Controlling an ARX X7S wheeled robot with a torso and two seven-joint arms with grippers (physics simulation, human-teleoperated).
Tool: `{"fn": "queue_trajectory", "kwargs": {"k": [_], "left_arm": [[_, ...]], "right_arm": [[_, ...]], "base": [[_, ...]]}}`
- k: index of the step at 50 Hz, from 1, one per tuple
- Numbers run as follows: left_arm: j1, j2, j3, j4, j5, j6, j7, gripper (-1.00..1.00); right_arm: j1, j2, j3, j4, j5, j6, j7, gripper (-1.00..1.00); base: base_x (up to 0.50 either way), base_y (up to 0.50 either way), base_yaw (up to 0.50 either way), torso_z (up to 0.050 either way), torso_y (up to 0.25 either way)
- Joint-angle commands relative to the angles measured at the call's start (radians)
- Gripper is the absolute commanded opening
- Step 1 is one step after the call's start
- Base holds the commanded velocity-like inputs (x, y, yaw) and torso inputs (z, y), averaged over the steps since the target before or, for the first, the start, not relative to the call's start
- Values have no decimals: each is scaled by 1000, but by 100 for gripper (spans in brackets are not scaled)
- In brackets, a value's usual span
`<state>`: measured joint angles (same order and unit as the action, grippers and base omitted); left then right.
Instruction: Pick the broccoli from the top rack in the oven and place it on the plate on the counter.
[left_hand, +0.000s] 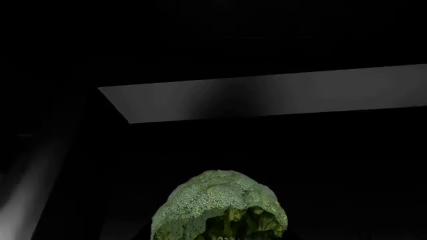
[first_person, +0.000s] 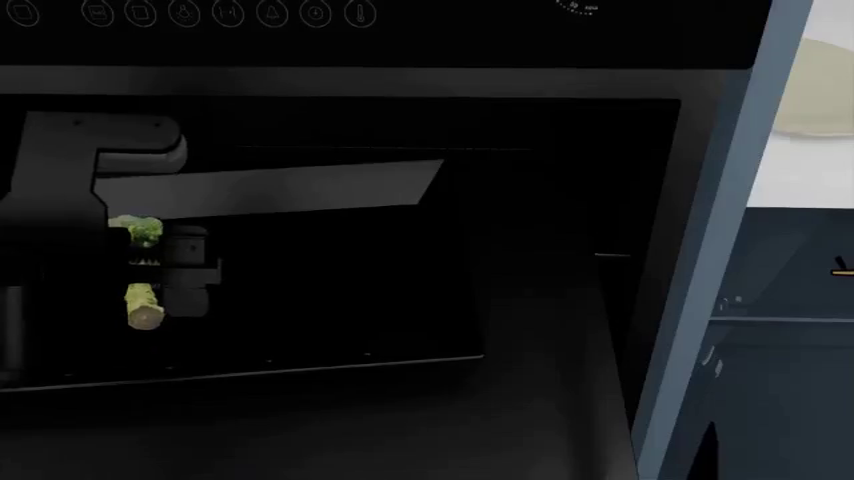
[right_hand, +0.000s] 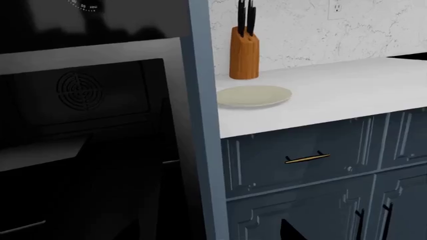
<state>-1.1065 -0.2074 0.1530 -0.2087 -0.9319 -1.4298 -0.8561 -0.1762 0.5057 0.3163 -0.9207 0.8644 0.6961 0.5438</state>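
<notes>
The broccoli (first_person: 139, 270) hangs upright in my left gripper (first_person: 163, 264), green crown up and pale stalk down, inside the dark oven (first_person: 561, 250). The gripper is shut on its middle, just below and in front of the light-grey top rack (first_person: 280, 188). In the left wrist view the crown (left_hand: 217, 207) fills the lower centre, with the rack (left_hand: 280, 95) beyond it; the fingers are lost in the dark. The beige plate (right_hand: 253, 96) lies on the white counter (right_hand: 333, 92). Of my right gripper (right_hand: 220, 236), both dark fingertips show, apart, at the bottom edge of its wrist view.
A black lower shelf with a pale front edge (first_person: 267, 368) lies under the broccoli. The grey-blue oven side frame (first_person: 721, 240) stands between the cavity and the counter. An orange-brown knife block (right_hand: 244, 52) stands behind the plate. Dark blue drawers with a brass handle (right_hand: 307, 158) sit below.
</notes>
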Motion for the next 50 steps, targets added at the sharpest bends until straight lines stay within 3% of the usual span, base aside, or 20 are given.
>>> {"fn": "queue_trajectory", "kwargs": {"k": [1, 4, 10, 15, 17, 25, 36, 50], "left_arm": [[33, -5, 51, -2, -44, 76, 58, -100], [42, -21, 77, 70, -46, 76, 64, -100], [59, -10, -27, 257, -178, -31, -47, -100], [72, 4, -133, 407, -383, -132, -220, -100], [75, -12, -141, 445, -507, -134, -321, -100], [117, -51, -121, 504, -727, -96, -489, -100], [124, -71, -82, 515, -688, -56, -439, -100], [132, -92, -40, 516, -645, -24, -389, -100]], "right_arm": [[-6, -11, 22, -3, -18, -7, -15, 100], [-16, -13, 23, 0, -27, -18, -22, 100], [-16, -12, 16, 5, -33, -22, -23, 100], [-23, -15, 5, 10, -50, -39, -37, 100], [-25, -15, 1, 5, -55, -44, -40, 100], [-16, -11, 5, 4, -37, -39, -29, 100], [-13, 0, 2, -11, -28, -43, -29, 100], [-3, 9, -19, 0, -38, -56, -48, 100]], "base": [[0, 0, 0, 0, 0], [0, 0, -1, -5, 0], [0, 0, 0, 0, 0], [0, 0, 0, 0, 0], [0, 0, 0, 0, 0], [0, 0, 0, 0, 0], [-276, -56, 0, 0, 0], [-140, -419, 0, 0, 0]]}}
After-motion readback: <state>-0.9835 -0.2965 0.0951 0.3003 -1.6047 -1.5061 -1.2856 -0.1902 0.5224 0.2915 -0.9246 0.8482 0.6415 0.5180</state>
